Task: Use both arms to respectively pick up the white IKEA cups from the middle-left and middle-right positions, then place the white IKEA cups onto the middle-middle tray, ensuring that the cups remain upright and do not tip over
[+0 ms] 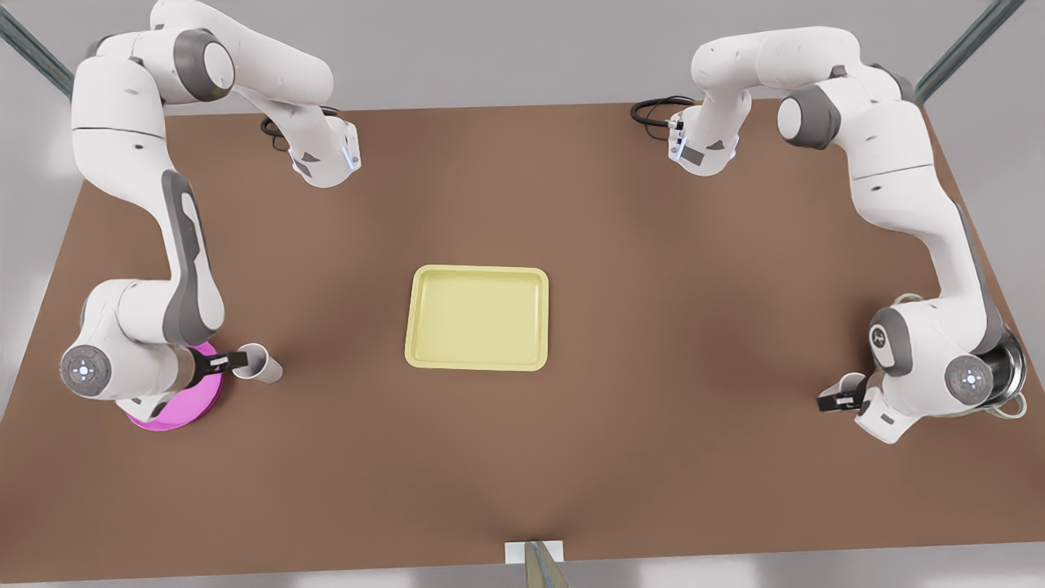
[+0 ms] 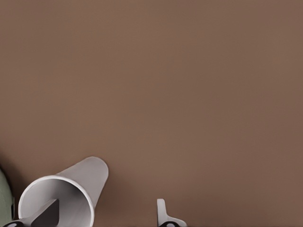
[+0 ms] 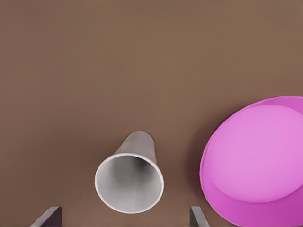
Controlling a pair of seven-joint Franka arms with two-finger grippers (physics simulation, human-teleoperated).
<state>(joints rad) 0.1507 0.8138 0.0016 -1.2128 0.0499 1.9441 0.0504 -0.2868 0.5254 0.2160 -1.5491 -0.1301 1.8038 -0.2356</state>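
Note:
At the front view's left, one white cup [image 1: 263, 364] stands upright beside the magenta dish. My right gripper [image 1: 231, 361] hovers over it, open; in the right wrist view the cup [image 3: 129, 182] lies between the two spread fingers [image 3: 49, 216]. At the front view's right, the other cup [image 1: 852, 382] stands by the pot. My left gripper [image 1: 838, 400] is open above it. In the left wrist view one finger [image 2: 46, 213] overlaps that cup's [image 2: 71, 189] mouth and the other finger [image 2: 163, 213] stands well clear. The pale yellow tray [image 1: 478, 359] sits mid-table with nothing on it.
A round magenta dish [image 1: 186, 406] [image 3: 255, 161] lies under the right arm's wrist. A green-and-steel pot [image 1: 1009, 369] sits behind the left arm's wrist, its green edge [image 2: 3, 189] next to the cup. Bare brown table surrounds the tray.

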